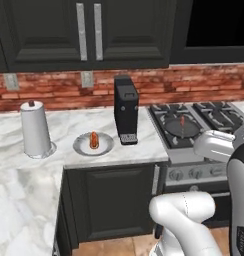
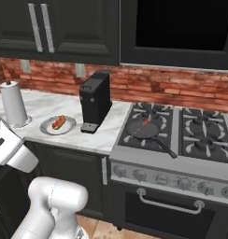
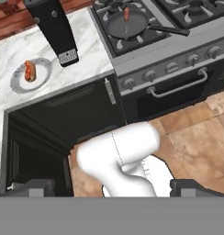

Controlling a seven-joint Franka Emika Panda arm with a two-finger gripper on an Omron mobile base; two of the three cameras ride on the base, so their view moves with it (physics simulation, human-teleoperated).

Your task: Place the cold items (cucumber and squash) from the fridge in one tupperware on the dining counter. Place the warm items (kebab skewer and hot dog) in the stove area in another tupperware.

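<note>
The gripper (image 3: 111, 186) is spread wide and empty; far beyond it a hot dog (image 3: 30, 70) lies on a round plate (image 3: 18, 82) (marble worktop (image 3: 22, 50)).

No lettering, label, brand or number can be read here; the tall black coffee machine (image 1: 126, 109) and the grey stove knobs (image 2: 162, 178) are seen unmarked.

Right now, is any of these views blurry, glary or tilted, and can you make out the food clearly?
Left base view: sharp, evenly lit, hot dog clear on its plate. Right base view: equally crisp, kebab skewer small in the pan. Hand view: rolled, so counter and stove slant; no glare.
</note>
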